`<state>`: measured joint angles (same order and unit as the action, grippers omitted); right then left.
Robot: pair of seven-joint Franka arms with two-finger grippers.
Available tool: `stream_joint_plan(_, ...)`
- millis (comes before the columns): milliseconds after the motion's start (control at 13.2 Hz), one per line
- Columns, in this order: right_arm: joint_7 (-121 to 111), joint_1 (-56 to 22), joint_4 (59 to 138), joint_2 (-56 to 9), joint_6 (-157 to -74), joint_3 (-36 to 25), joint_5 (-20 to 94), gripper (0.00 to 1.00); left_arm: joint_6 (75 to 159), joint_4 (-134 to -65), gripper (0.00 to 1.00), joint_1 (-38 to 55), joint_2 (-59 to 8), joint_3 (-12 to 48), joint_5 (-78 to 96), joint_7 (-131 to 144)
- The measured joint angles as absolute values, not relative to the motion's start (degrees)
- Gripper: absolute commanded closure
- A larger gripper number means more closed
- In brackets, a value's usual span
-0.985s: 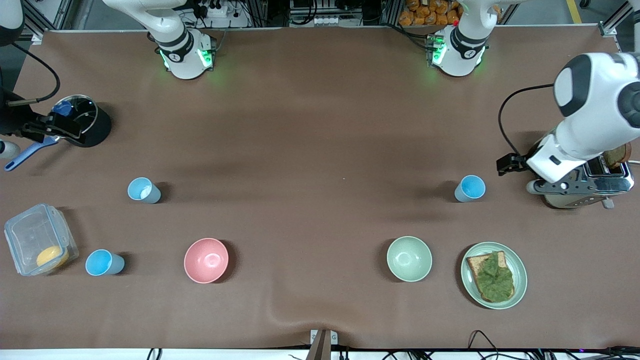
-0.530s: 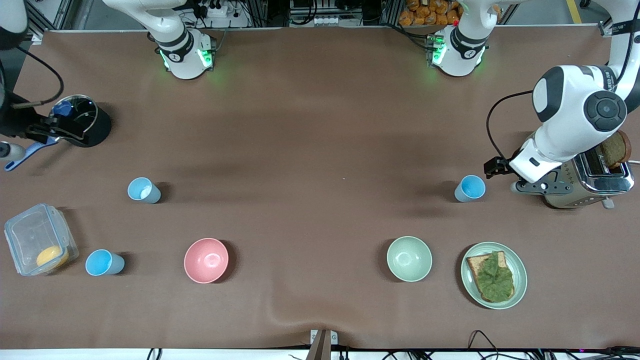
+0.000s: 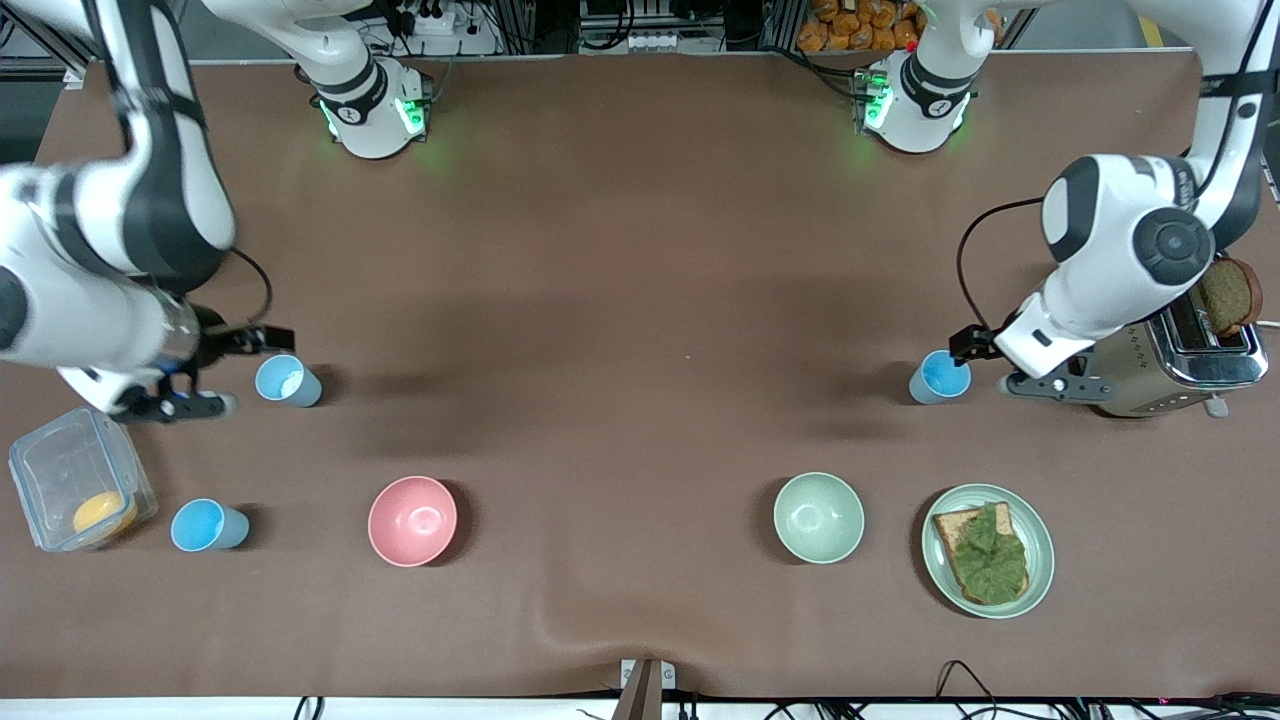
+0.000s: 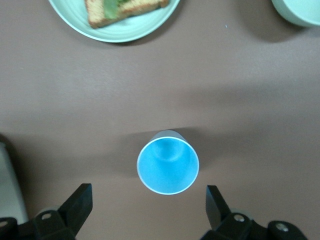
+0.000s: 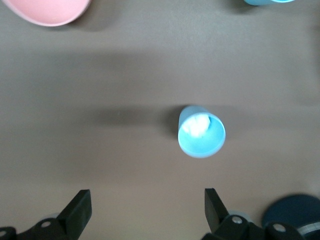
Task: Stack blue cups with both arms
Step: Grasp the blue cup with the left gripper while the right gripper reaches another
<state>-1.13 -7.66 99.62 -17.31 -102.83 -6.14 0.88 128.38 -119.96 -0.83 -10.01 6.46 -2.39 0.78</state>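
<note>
**Q:** Where do both grippers stand?

**A:** I see the left gripper (image 4: 147,207) with jaws wide, the sky-blue cup (image 4: 168,161) just ahead of the gap. The right gripper (image 5: 145,210) is equally wide — the paler cup (image 5: 201,131) sits ahead, off-centre toward one finger.

**Q:** Best approach?

**A:** I'd centre each cup between the fingers, then descend and close gently — thin tumblers tip.

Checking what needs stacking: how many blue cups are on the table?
3: a paler cup beside the right claw, a brighter cup beside the left claw, and another cup by the plastic container.
</note>
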Motion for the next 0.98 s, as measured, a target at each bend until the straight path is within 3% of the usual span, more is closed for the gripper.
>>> stream_joint_plan(303,-1.18,-7.51,110.39,-18.26,-118.03,-6.43,0.68,0.00,129.29,-120.02,0.00,-0.83,-12.56,6.50,-2.39,0.78)
stream_joint_plan(833,-4.94,-4.75,115.62,-21.64,-126.70,-6.67,0.33,0.00,132.61,-120.15,0.03,-2.33,-17.85,6.34,-2.39,0.78)
stream_joint_plan(909,-5.21,-4.62,116.00,-22.12,-127.38,-6.67,0.32,0.04,132.88,-120.15,0.04,-2.35,-18.26,6.34,-2.39,0.78)
stream_joint_plan(985,-5.37,-4.62,116.21,-22.41,-127.56,-6.66,0.31,0.39,133.05,-120.15,0.06,-2.37,-18.63,6.34,-2.39,0.78)
